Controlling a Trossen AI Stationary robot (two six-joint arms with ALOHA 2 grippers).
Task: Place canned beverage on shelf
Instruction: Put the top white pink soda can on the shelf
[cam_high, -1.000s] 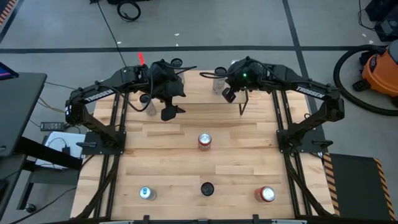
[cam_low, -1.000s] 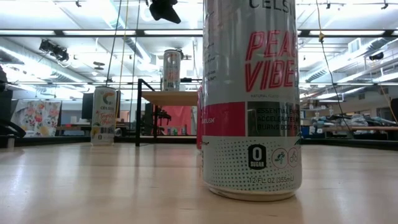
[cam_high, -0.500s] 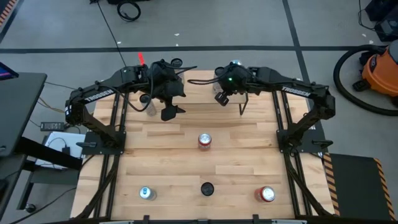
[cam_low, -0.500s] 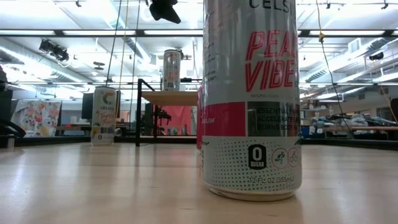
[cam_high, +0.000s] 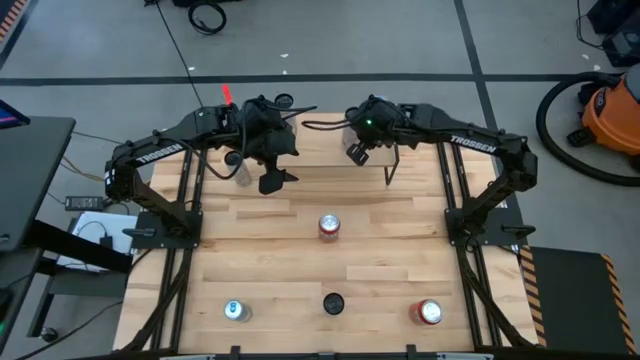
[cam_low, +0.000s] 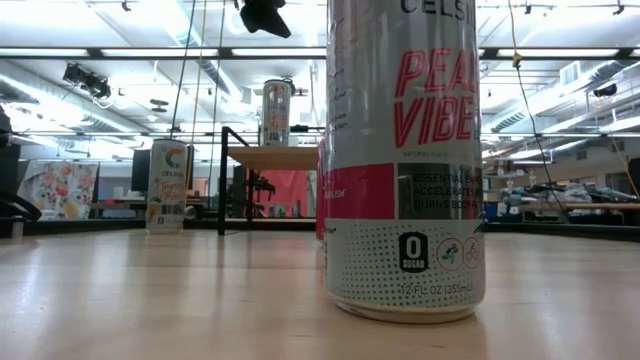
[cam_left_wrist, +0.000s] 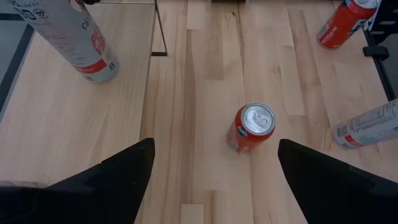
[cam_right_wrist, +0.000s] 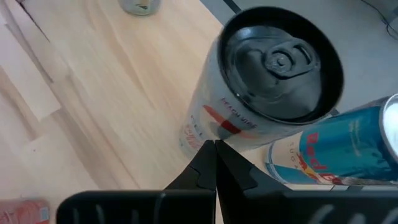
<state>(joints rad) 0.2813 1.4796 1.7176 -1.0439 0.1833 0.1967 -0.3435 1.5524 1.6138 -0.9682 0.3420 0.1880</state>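
Observation:
The shelf (cam_high: 320, 128) stands at the table's far middle; the low view shows its light board on black legs (cam_low: 275, 157) with a can (cam_low: 277, 110) on top. A tall silver can (cam_right_wrist: 273, 74) with a dark top stands upright beside a blue can (cam_right_wrist: 336, 155). The left wrist view shows the silver can (cam_left_wrist: 78, 37) resting on its base on light wood beside a shelf leg (cam_left_wrist: 158, 31). My right gripper (cam_right_wrist: 215, 149) is shut, above the shelf (cam_high: 356, 152), with its tips at the silver can's side. My left gripper (cam_high: 270, 176) hangs open, left of the shelf. My right gripper's shut fingertips (cam_right_wrist: 211, 155) stand by the silver can's side wall (cam_right_wrist: 205, 127), below its rim, slanting down from above. Whether they touch the can, I cannot tell. The can stands upright on its base.
An orange can (cam_left_wrist: 252, 127) stands mid-table (cam_high: 328, 227). Near the front edge stand a silver can (cam_high: 233, 310), a red can (cam_high: 427, 312) and a black round thing (cam_high: 332, 302). Another can (cam_high: 241, 176) stands by my left arm. One large can (cam_low: 405, 160) fills the low view.
My right gripper has stayed shut while sinking a little and going toward the table's left edge, over the shelf, and its arm now covers a can that showed there before. The cans and my left arm have kept still.

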